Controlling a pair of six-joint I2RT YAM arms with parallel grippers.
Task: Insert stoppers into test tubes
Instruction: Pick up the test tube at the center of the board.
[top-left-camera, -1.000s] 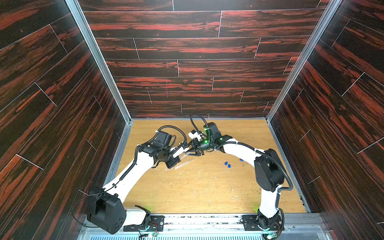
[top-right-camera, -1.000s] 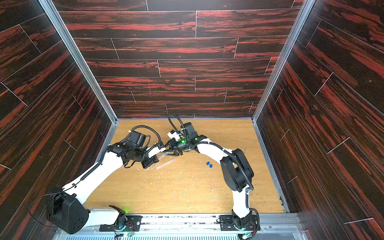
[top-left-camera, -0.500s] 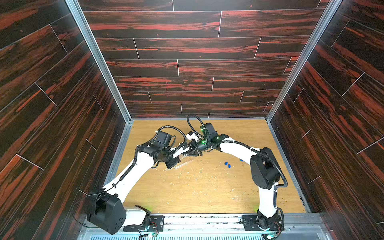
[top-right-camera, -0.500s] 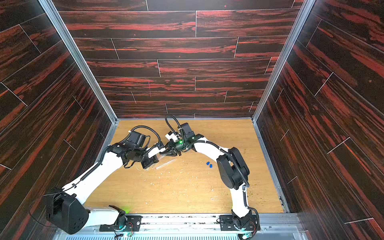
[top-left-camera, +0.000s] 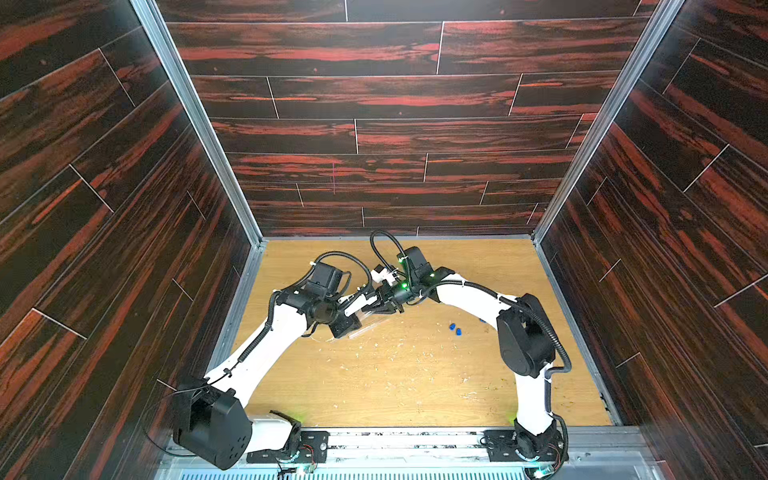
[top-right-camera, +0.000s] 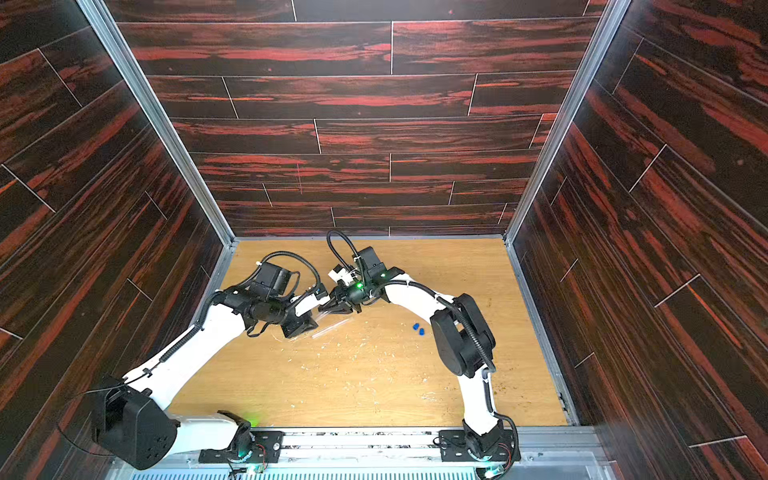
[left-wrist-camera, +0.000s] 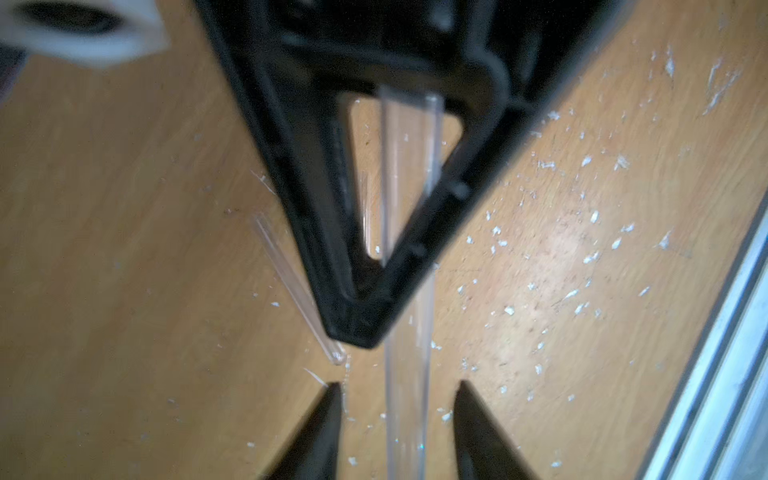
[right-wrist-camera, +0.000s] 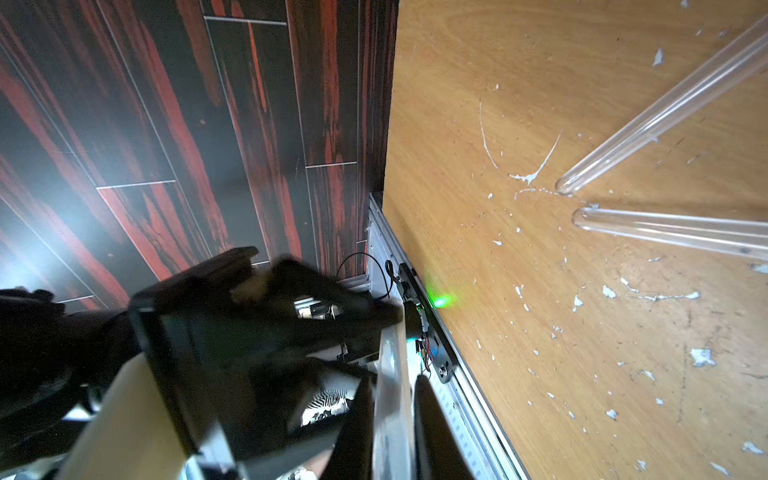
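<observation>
The right gripper (right-wrist-camera: 392, 380) has its jaws clamped on one clear test tube (left-wrist-camera: 407, 365) over the far left part of the table (top-left-camera: 374, 395). That tube runs between the left gripper (left-wrist-camera: 399, 386) jaws, which stand apart on either side of it. Two more test tubes (right-wrist-camera: 665, 108) lie on the table nearby. The blue stoppers (top-left-camera: 455, 329) lie well apart from them, nearer the right edge.

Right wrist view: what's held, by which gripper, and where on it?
A test tube, clamped near one end in the right gripper. The left gripper is open around it, not touching.
</observation>
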